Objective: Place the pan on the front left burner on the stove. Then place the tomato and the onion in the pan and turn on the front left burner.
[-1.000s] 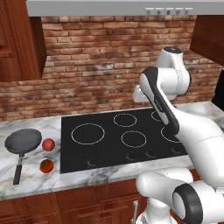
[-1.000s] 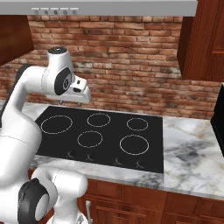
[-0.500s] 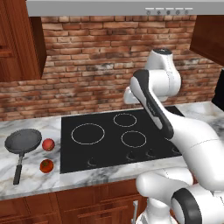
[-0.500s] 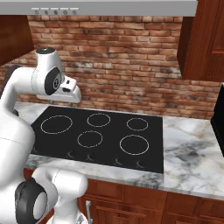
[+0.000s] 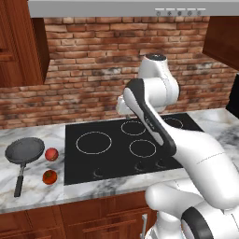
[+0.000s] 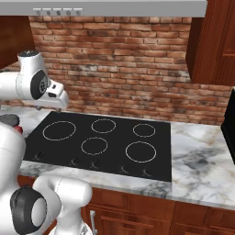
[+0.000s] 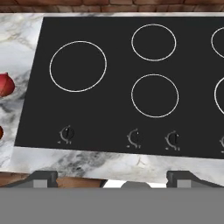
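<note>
Gripper (image 7: 111, 177) spread wide and empty above the stove (image 5: 116, 154), and that pan (image 5: 24, 150) looks rigid and hefty, best taken by its long handle (image 5: 19, 179)

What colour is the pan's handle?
Black, on the dark grey pan; clearest in the left base view.

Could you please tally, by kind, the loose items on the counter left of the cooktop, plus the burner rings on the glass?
Pan: 1
Onion: 1
Tomato: 1
Burner rings: 5, namely the front left burner and four other ones on the stove
Total: 3 loose items and 5 rings, 8 in all.
</note>
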Motion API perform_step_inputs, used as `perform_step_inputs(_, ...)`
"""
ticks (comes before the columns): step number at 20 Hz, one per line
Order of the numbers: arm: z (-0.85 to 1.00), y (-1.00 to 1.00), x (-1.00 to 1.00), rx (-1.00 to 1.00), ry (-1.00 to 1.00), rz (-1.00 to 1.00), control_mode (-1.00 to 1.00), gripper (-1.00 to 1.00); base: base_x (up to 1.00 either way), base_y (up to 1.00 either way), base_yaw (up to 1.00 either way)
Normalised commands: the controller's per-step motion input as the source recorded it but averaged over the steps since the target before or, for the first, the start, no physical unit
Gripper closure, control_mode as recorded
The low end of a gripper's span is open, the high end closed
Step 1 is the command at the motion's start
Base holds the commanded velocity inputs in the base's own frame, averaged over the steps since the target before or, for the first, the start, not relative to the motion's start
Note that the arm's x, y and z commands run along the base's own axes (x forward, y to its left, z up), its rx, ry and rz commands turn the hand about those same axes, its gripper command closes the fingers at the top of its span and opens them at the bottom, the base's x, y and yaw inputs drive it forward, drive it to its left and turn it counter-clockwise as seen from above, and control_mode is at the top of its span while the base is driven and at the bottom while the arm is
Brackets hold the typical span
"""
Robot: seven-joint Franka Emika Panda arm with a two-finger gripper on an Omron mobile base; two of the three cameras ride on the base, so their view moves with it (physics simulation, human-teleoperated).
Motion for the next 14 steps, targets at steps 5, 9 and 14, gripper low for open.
perform_step_inputs(5,0.02,0.45,-0.18,0.0,0.01,0.0,-1.0,-1.0,0.0,0.0,0.0)
perform_step_inputs(9,0.07,0.47,-0.12,0.0,0.0,0.0,-1.0,-1.0,0.0,0.0,0.0)
perform_step_inputs(14,0.09,0.47,-0.08,0.0,0.0,0.0,-1.0,-1.0,0.0,0.0,0.0)
